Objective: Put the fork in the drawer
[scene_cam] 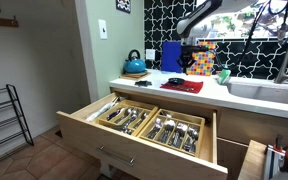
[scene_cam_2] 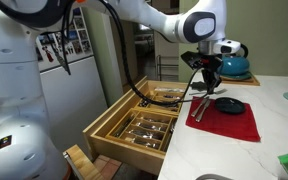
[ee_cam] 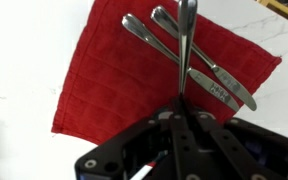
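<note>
1. Your gripper fills the bottom of the wrist view. Its fingers are pressed together on the fork, a thin bright strip running straight out from the tips (which end is pinched, I cannot tell).
2. So the fork is in the air, clear of the red cloth. It crosses above two other utensils that lie diagonally on the cloth.
3. That cloth sits on the white counter, and in an exterior view the gripper hangs over the cloth.
4. Beyond the counter edge the drawer stands pulled out, lower than the gripper and off to the side away from the cloth.
5. The coming move looks like a carry out past the counter edge, then down. The compartments run front to back and already hold cutlery, so you will likely want the fork's long axis turned along them before you let go.
</note>
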Tool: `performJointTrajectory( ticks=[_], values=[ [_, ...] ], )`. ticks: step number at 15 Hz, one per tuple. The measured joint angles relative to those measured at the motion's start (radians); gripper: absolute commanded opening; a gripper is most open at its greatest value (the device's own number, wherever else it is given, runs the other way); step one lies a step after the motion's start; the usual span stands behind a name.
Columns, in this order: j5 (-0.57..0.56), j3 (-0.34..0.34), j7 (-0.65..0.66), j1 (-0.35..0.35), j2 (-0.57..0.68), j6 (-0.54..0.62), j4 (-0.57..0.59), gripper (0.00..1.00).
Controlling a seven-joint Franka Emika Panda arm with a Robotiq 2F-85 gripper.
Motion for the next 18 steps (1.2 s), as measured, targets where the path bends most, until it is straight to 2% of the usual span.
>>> performJointTrajectory(
  ticks=[7, 12, 14, 15, 18],
  values=[
    [-0.092, 0.011, 0.167, 0.000, -0.280, 0.145, -0.367, 0.01],
    [-0.140, 0.135, 0.336, 0.004, -0.464, 0.185, -0.578, 0.01],
    [-0.140, 0.190, 0.361, 0.014, -0.514, 0.185, -0.627, 0.01],
    [-0.136, 0.209, 0.363, 0.022, -0.534, 0.183, -0.645, 0.06],
    [-0.127, 0.234, 0.362, 0.045, -0.568, 0.171, -0.674, 0.06]
  ],
)
